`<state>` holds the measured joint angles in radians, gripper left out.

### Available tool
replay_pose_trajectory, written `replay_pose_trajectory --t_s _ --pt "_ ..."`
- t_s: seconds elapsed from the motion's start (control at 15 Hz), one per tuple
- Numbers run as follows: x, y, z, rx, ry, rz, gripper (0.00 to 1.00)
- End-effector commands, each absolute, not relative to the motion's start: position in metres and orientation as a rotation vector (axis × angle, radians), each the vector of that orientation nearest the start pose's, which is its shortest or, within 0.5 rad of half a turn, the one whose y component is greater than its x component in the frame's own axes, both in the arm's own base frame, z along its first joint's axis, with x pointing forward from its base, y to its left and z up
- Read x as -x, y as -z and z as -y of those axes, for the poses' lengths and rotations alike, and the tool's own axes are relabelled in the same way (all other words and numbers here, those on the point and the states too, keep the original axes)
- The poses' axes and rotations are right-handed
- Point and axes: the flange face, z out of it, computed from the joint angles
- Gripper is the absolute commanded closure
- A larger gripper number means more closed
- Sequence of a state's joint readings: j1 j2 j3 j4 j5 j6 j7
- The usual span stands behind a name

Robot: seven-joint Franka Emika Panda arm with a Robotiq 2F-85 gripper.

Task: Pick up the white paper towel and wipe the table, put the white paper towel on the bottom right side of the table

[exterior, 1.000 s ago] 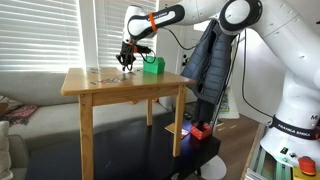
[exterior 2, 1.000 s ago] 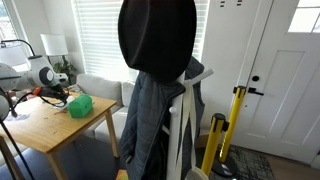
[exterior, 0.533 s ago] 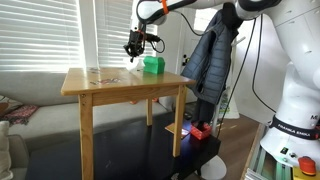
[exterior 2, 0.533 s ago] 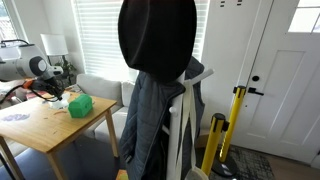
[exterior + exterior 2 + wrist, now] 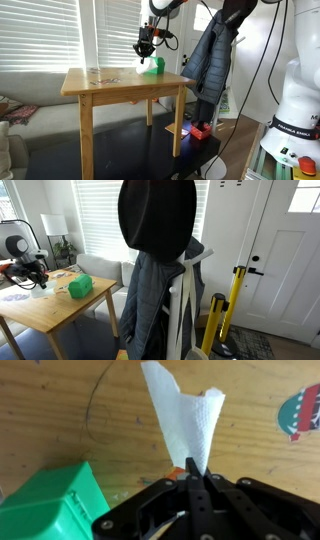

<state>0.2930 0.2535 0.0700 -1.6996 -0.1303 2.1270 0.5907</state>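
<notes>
The gripper (image 5: 193, 468) has its jaws pinching one corner of the white paper towel (image 5: 185, 415), a thin, creased, cone-folded sheet. It hangs over the grained light-brown wooden table (image 5: 60, 410), near a smooth green box (image 5: 50, 505).

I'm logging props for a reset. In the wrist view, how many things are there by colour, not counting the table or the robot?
White: 1, the white paper towel, pinched in the gripper.
Green: 1, the green box.
Red, green and white: 1, a round flat piece at the frame edge.
Orange: 1, a small piece by the fingertips.
Total: 4.
</notes>
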Motion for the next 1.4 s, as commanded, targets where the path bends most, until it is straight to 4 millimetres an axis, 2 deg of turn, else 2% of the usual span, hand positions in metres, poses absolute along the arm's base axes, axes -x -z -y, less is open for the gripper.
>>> replay_pose_trajectory --t_s 0.0,0.13,0.33,0.53,0.8,1.0,1.07,1.13,1.33 --pt "-0.557 -0.446 -0.226 3.068 0.320 -0.461 1.00" --pt "-0.537 -0.436 -0.224 3.022 0.372 -0.595 1.00" --pt "-0.519 -0.422 -0.217 2.950 0.484 -0.782 1.00" --pt "-0.514 -0.410 -0.205 2.899 0.623 -0.940 1.00" --pt "-0.507 -0.405 -0.188 2.870 0.801 -1.134 1.00" --pt "-0.504 -0.400 -0.182 2.865 0.860 -1.212 1.00" --pt "-0.504 -0.398 -0.182 2.867 0.866 -1.218 0.74" --pt "-0.503 -0.398 -0.182 2.869 0.873 -1.218 0.73" --pt "-0.498 -0.405 -0.185 2.869 0.863 -1.193 0.54"
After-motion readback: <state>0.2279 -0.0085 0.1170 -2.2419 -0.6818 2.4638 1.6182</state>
